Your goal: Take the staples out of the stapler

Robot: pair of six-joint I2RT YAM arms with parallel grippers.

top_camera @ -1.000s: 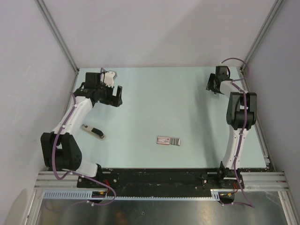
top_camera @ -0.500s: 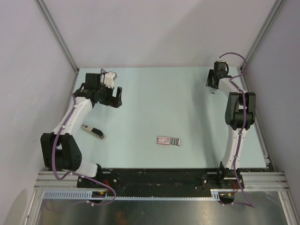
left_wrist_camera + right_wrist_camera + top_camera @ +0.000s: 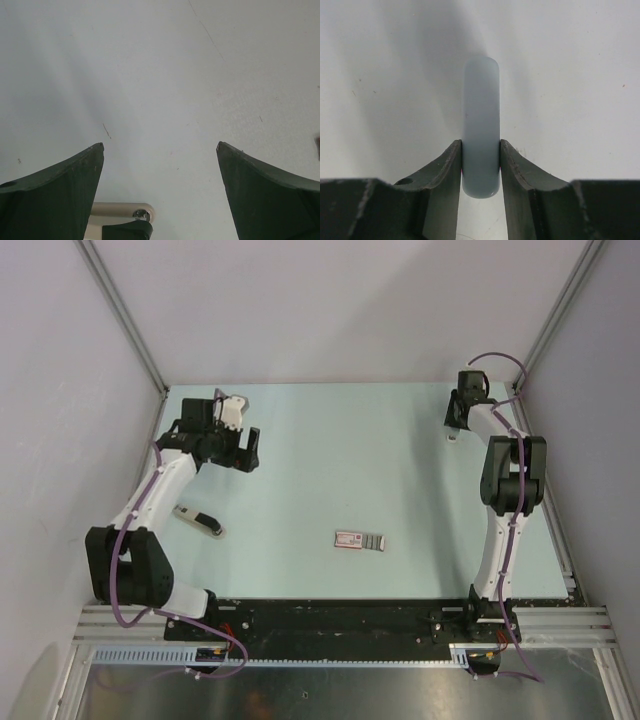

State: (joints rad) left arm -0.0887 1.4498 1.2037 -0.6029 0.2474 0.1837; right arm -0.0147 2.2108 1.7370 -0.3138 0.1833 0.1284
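Observation:
The stapler (image 3: 198, 521), slim and black with a pale end, lies on the pale green table (image 3: 330, 460) at the left, near my left arm. No staples are in view. My left gripper (image 3: 234, 448) (image 3: 160, 150) hovers behind the stapler, open wide over bare table. At the far right corner my right gripper (image 3: 455, 426) (image 3: 481, 145) is shut on a pale grey oblong piece (image 3: 481, 115) (image 3: 452, 436). Both fingers (image 3: 452, 165) press against its sides, and it juts out ahead of the fingertips.
A flat box with a red-and-white label (image 3: 359, 540) lies near the middle front of the table. Grey walls with metal frame posts (image 3: 125, 315) close in the table on three sides. The arm bases stand on the black rail (image 3: 340, 620) at the near edge.
The right gripper's fingers have closed onto the pale grey piece, and the wrist has shifted slightly at the far right corner. The left arm has barely moved.

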